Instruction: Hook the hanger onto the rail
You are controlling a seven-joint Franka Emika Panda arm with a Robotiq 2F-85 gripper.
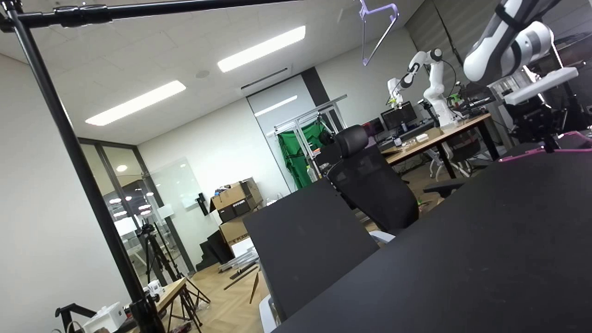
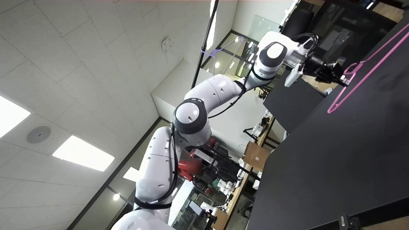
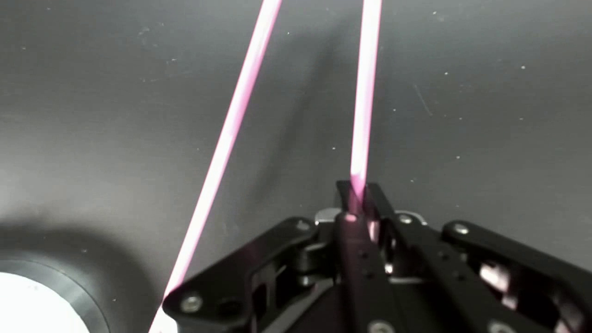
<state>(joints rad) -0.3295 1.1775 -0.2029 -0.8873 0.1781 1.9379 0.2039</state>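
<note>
The pink hanger [image 2: 372, 72] is at the black table, its small hook beside my fingertips. It also shows at the right edge of an exterior view [image 1: 522, 156] and as two pink bars in the wrist view [image 3: 226, 134]. My gripper [image 3: 363, 196] is shut on one bar of it; the gripper also shows in both exterior views [image 1: 550, 145] [image 2: 346, 82]. A soft shadow lies beside the bars; I cannot tell whether the hanger touches the table. The black rail [image 1: 185, 7] runs high up, also in an exterior view [image 2: 204, 48], well away from the gripper.
A lilac hanger [image 2: 215, 52] hangs on the rail and shows in an exterior view [image 1: 379, 9]. A slanting black pole [image 1: 78, 157] joins the rail's end. The black table [image 2: 319, 159] lies under the gripper. A black chair [image 1: 370, 180] stands beyond the table.
</note>
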